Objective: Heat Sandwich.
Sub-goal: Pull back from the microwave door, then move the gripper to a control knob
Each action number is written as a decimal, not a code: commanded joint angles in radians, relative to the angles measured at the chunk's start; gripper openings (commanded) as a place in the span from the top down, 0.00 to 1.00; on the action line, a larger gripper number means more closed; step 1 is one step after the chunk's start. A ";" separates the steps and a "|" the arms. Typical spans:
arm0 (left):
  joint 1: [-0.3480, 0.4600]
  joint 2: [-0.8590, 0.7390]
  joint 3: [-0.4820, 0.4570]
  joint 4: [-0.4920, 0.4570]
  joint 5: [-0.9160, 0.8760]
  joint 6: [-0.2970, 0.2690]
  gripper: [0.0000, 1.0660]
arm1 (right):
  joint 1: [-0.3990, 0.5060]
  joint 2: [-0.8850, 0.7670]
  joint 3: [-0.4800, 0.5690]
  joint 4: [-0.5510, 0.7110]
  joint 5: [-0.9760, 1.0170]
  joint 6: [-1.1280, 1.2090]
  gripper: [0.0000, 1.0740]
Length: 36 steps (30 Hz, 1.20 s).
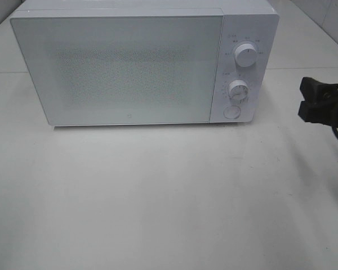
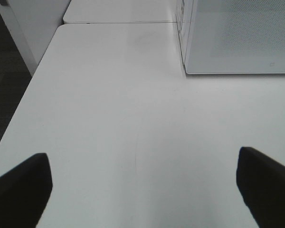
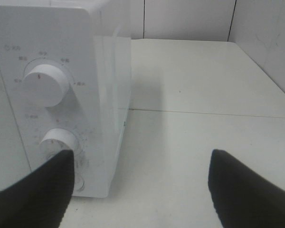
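Observation:
The sandwich is out of view in every frame. A white microwave (image 1: 124, 67) stands at the back of the table with its frosted door shut; nothing shows through the door. Its panel has an upper knob (image 1: 246, 56), a lower knob (image 1: 237, 89) and a round button (image 1: 232, 112). My right gripper (image 1: 304, 98) is open and empty, hovering to the right of the panel. The right wrist view shows the right gripper (image 3: 140, 156) facing both knobs (image 3: 43, 85). My left gripper (image 2: 142, 156) is open and empty over bare table, left of the microwave (image 2: 237, 38).
The white table (image 1: 169, 197) stretches in front of the microwave. A seam joins a second table section behind (image 3: 204, 111). The table's left edge drops to a dark floor (image 2: 4, 85). White walls stand behind (image 3: 190, 19).

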 commanded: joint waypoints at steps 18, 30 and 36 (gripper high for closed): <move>0.005 -0.027 0.003 -0.008 -0.008 -0.002 0.05 | 0.448 0.189 0.029 0.491 -0.293 -0.056 0.29; 0.005 -0.027 0.003 -0.008 -0.008 -0.001 0.05 | 0.557 0.239 0.026 0.597 -0.339 -0.056 0.29; 0.005 -0.027 0.003 -0.008 -0.008 -0.001 0.05 | 0.557 0.239 0.026 0.593 -0.340 -0.053 0.29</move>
